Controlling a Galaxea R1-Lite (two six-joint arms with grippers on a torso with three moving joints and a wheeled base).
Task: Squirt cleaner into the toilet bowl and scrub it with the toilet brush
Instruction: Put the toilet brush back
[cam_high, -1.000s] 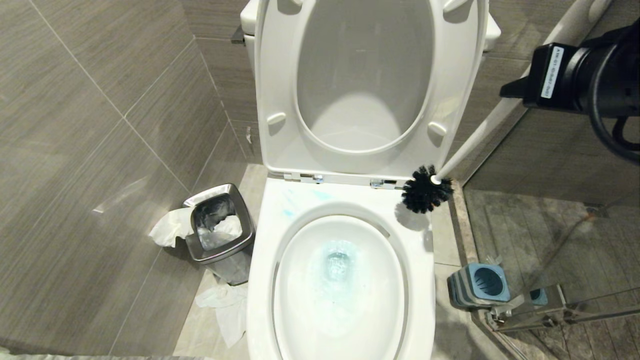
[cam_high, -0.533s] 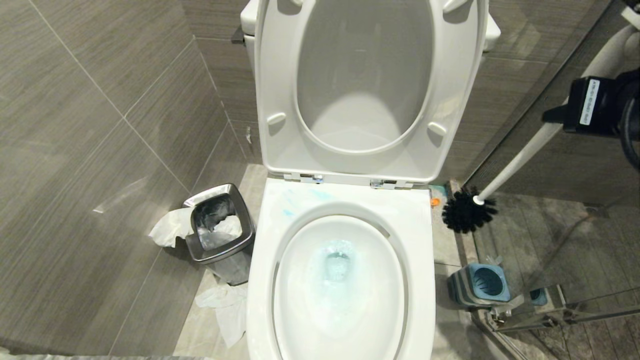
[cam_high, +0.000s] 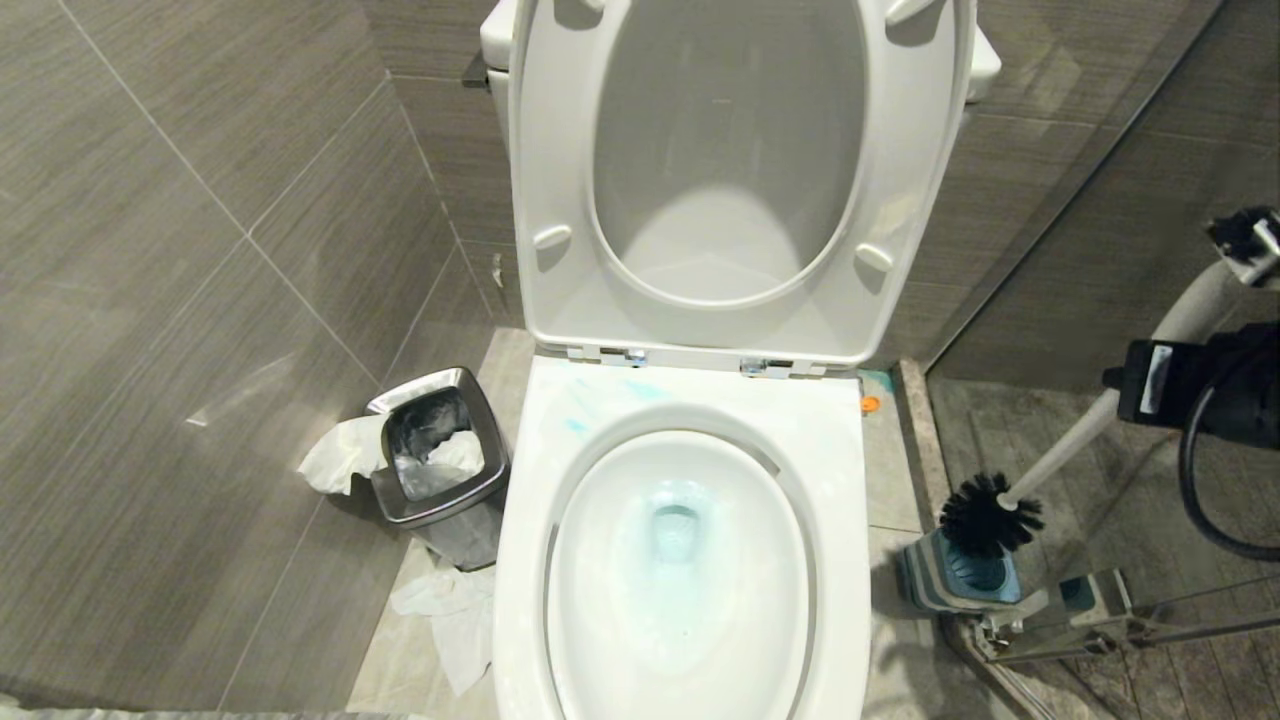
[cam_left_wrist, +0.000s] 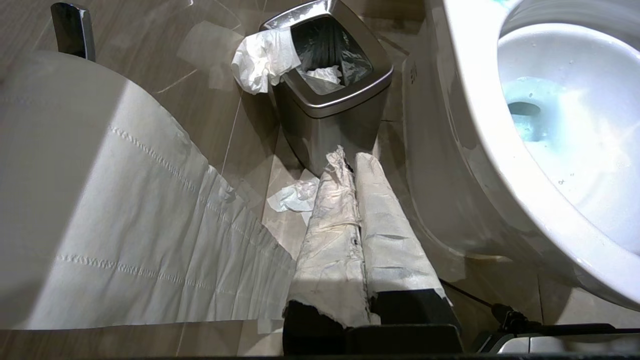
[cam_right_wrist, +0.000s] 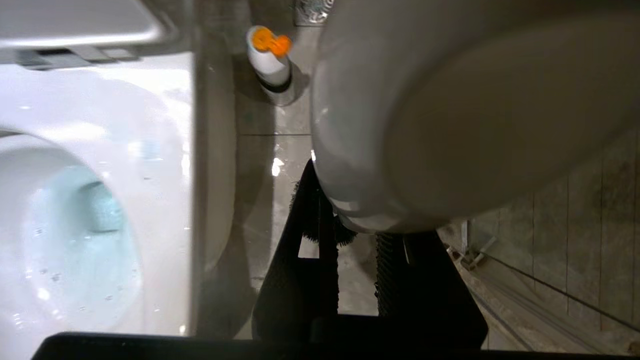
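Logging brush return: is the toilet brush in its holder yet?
Not fully: toilet brush bristles sit at the blue holder's mouth.

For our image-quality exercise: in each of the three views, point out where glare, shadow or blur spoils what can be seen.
Head view: sharp; soft glare on the toilet bowl, a shadow beside the waste bin. Left wrist view: the toilet paper close to the lens is blurred. Right wrist view: the toilet brush handle is a large out-of-focus grey mass hiding much of the floor; white highlights wash out the bowl rim.
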